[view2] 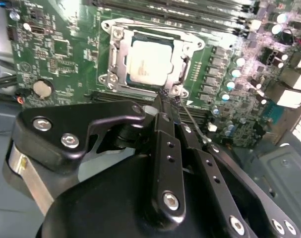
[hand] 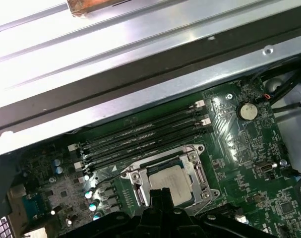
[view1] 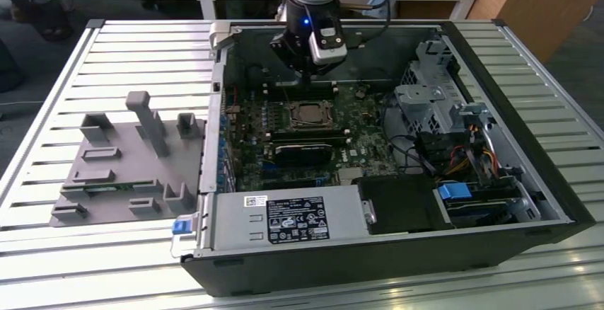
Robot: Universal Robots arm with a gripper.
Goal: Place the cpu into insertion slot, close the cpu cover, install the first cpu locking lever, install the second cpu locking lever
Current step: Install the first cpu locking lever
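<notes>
In the second wrist view the gripper [view2: 164, 99] has its two black fingers drawn together to a narrow tip with nothing visibly between them. The tip sits at a corner of the insertion slot [view2: 182, 74]. Just beside the fingers a thin wire locking lever [view2: 194, 121] runs out from that corner. Whether the tip is touching the lever cannot be told from here.

Beyond the tip, the cpu [view2: 150, 62] lies flat in the slot with its silvery face up. The cpu cover [view2: 118, 54] appears folded down around it as a frame. Placing and covering therefore look done, and the work in hand seems to be a lever.

To do that well, the closed tip should bear on the lever's free end rather than on the cover. It should push down and sideways in one smooth sweep so the wire slips under its catch. It should also keep clear of the small parts on the green circuit board [view2: 66, 54].

Farther off, in the first wrist view, the long memory slots [hand: 140, 136] lie between the socket and the wall of the computer case [view1: 378, 264]. In the exterior view the socket sits toward the board's far edge.
</notes>
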